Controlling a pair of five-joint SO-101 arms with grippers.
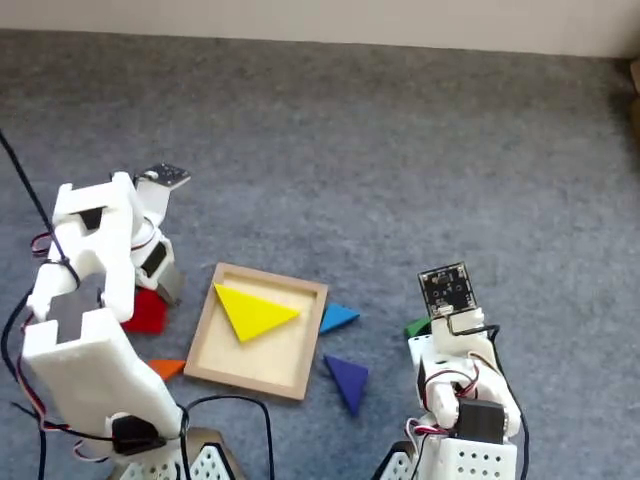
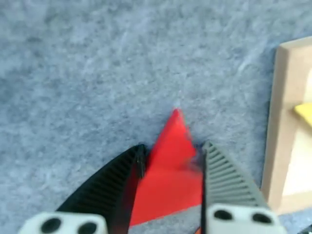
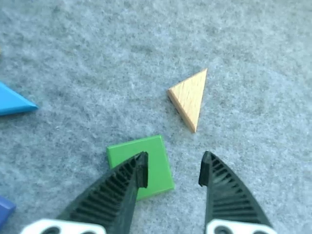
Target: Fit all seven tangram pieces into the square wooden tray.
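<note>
The square wooden tray (image 1: pixel 205 345) lies on the grey carpet with a yellow triangle (image 1: pixel 252 310) inside it. In the left wrist view my left gripper (image 2: pixel 171 157) is open, its fingers standing on either side of a red triangle (image 2: pixel 168 175) that lies on the carpet beside the tray's rim (image 2: pixel 282 122). From above, the red triangle (image 1: pixel 148 312) shows just left of the tray under that arm. My right gripper (image 3: pixel 171 168) is open above a green square (image 3: pixel 141 165), one finger over the square's edge. A plain wooden triangle (image 3: pixel 189 97) lies just beyond.
A light blue triangle (image 1: pixel 338 317) and a dark blue triangle (image 1: pixel 348 380) lie right of the tray. An orange piece (image 1: pixel 168 368) sits at the tray's near left corner. The green square (image 1: pixel 417 327) lies by the right arm. Bare carpet stretches behind.
</note>
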